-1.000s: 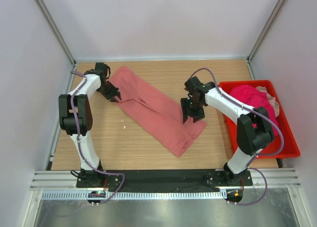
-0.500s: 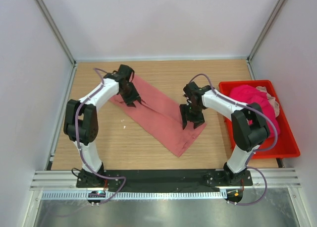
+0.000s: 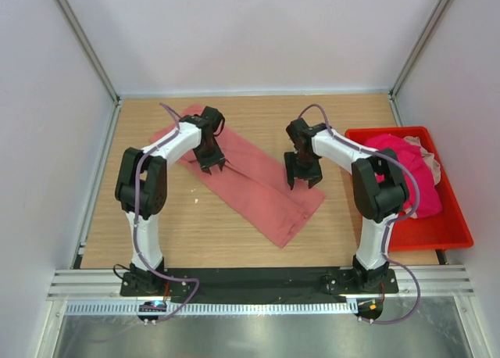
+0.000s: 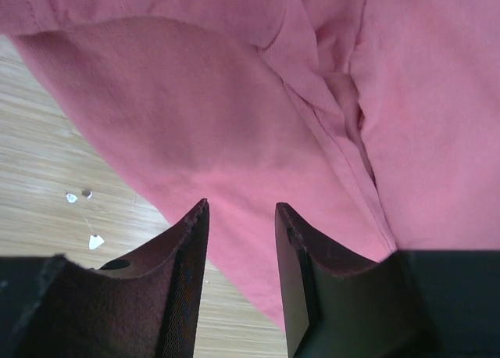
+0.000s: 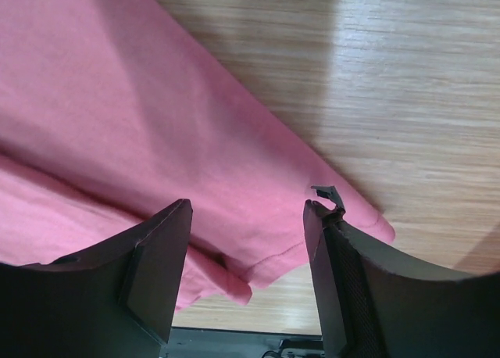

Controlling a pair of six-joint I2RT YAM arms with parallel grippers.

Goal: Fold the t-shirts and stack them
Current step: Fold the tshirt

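The salmon-pink t-shirt (image 3: 258, 190) lies folded into a long strip, running diagonally from the far left to the near middle of the table. My left gripper (image 3: 212, 167) is open and empty, low over the strip's upper part; its wrist view shows the cloth (image 4: 234, 123) under the spread fingers (image 4: 187, 248). My right gripper (image 3: 301, 182) is open and empty over the strip's right edge, with the cloth's hem (image 5: 234, 178) below it. A magenta t-shirt (image 3: 394, 155) and a pale pink one (image 3: 431, 161) lie bunched in the red bin.
The red plastic bin (image 3: 453, 234) stands at the right edge of the table. Small white scraps (image 3: 195, 190) lie on the wood left of the shirt and also show in the left wrist view (image 4: 94, 241). White walls enclose the table.
My left gripper has moved right from the shirt's far-left end to over its upper part. My right gripper has shifted slightly toward the far side.
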